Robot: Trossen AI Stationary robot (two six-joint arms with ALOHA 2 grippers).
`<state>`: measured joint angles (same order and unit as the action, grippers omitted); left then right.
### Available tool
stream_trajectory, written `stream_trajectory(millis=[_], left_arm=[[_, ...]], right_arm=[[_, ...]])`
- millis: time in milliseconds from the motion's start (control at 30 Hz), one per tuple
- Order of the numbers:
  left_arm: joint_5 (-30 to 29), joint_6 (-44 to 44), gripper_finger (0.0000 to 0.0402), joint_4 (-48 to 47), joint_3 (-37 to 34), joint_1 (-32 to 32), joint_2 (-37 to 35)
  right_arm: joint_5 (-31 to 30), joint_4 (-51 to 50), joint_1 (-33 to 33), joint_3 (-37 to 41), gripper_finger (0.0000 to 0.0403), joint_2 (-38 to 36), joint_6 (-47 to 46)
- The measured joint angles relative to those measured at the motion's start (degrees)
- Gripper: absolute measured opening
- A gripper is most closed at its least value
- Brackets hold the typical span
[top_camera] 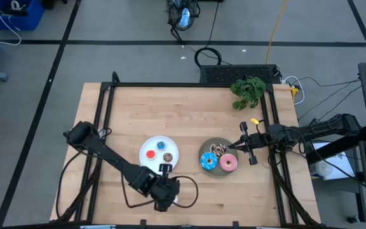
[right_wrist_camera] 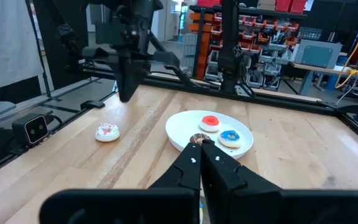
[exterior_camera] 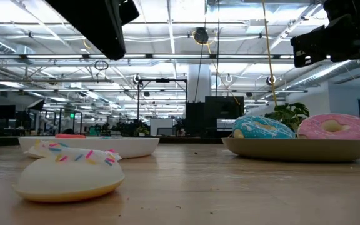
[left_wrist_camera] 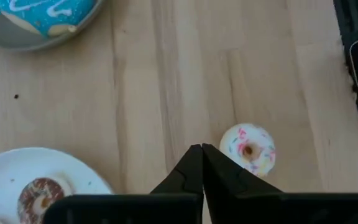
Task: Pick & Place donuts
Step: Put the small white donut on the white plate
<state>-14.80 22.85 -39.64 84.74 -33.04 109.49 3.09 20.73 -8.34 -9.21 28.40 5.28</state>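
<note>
Fingers of my left claw (left_wrist_camera: 201, 149) pressed tip to tip, nothing between them. Pale pink-white mini donut (left_wrist_camera: 248, 149) lies on bare wood just beside tips, off white plate (left_wrist_camera: 5, 180). Judge pick step in hand, grasp empty. Next: spread fingers, straddle ring, descend. Right claw (right_wrist_camera: 199, 144) shut, empty, waits by grey plate (top_camera: 203, 152).

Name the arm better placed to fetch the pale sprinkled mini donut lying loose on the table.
Left. The left gripper hangs shut beside the pale mini donut; the right gripper sits over the grey plate.
</note>
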Motion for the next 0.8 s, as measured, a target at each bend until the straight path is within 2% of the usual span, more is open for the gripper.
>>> stream_trajectory(millis=[400,800], left_arm=[[-2.34,-0.69,0.0007,14.04,-8.63,-0.37,0.00],[-3.79,-1.95,0.0003,14.25,-8.95,-0.26,0.00]], right_arm=[[0.00,1.02,0.01,0.00,0.0000,0.00,1.33],[0.00,1.46,0.01,0.00,0.0000,0.02,1.53]])
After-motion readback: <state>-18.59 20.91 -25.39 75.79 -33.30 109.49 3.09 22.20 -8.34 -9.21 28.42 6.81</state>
